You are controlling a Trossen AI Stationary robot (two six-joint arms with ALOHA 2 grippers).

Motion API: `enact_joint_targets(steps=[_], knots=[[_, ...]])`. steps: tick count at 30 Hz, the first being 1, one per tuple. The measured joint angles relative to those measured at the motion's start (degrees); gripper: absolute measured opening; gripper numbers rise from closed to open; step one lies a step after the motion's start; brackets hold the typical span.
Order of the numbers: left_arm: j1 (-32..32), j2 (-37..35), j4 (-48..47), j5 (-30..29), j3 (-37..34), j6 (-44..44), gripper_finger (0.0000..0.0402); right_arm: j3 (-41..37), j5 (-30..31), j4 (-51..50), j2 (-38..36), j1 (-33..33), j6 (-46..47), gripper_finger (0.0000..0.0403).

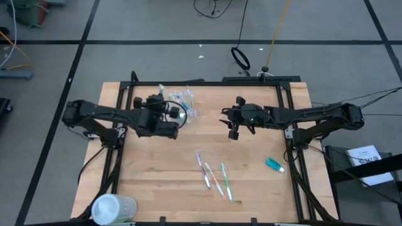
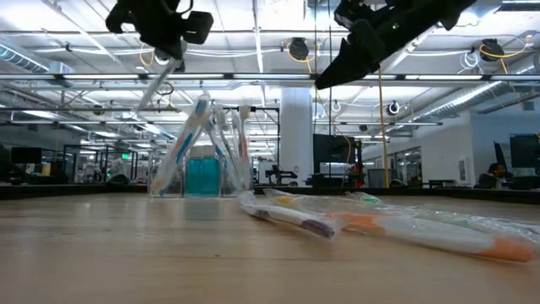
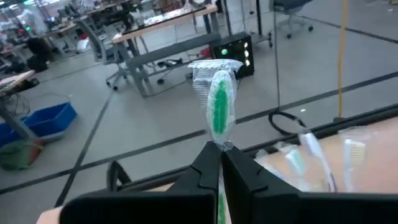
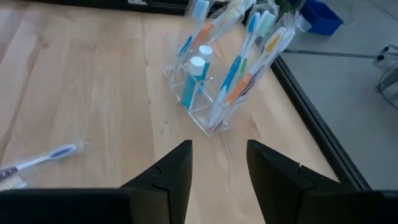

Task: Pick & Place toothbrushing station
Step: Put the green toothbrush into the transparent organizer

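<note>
Where the left arm reaches over the far left part of the table (image 1: 157, 188), we see its left gripper (image 3: 221, 163) clenched on a green toothbrush (image 3: 219, 109). This brush is slim, sealed in a crinkled clear wrapper, with green bristles showing through the plastic. Its long axis runs straight out from between the dark fingers, head end leading, and in the low view it hangs aslant above the cup.

The clear cup (image 4: 200, 102) stands on the far side of the table, just right of the left gripper and well left of the right one. It is a small see-through plastic holder, and inside it we make out two teal toothpaste tubes (image 4: 194, 78) with white caps, standing upright. Wrapped toothbrushes (image 4: 245, 65) in blue, green and orange tones lean in it with heads up, fanning outward from the base.

On the near middle of the table lie three loose toothbrushes (image 1: 213, 177), side by side in their wrappers, with long axes running roughly from far to near, slanted a little to the right. A separate teal tube (image 1: 274, 164) lies flat near the right edge.

The right gripper (image 4: 219, 165) hovers above the far centre with its jaws released and nothing between them, pointing toward the cup.
</note>
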Motion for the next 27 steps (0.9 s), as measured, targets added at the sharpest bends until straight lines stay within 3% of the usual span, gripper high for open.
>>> enact_joint_targets(steps=[3, 9, 14, 19, 23, 27], knots=[[0.0, -2.7, 12.2, 0.7, -4.5, 8.7, 0.0003, -1.6, 0.0, 4.2, 0.0, 0.0, 0.0, 0.0146], [3.9, -3.8, 41.6, 9.3, -11.0, 40.6, 0.0003, -4.7, -0.1, 13.3, 0.0, 0.0, 0.2, 0.0146], [9.5, -8.0, 54.5, 16.1, -10.9, 56.8, 0.0004, -5.9, -0.1, 15.1, 0.0, 0.0, 2.9, 0.0146], [14.4, -13.3, 60.3, 24.5, -10.8, 64.9, 0.0007, -6.3, -0.1, 15.1, 0.0, 0.0, 3.0, 0.0146], [17.3, -15.1, 60.1, 30.6, -11.2, 65.6, 0.0006, -6.3, -0.1, 15.8, 0.0, 0.0, 3.0, 0.0146], [18.7, -14.9, 68.8, 39.1, -17.7, 64.8, 0.0005, -6.3, 0.0, 16.4, 0.0, 0.0, 2.9, 0.0146]])
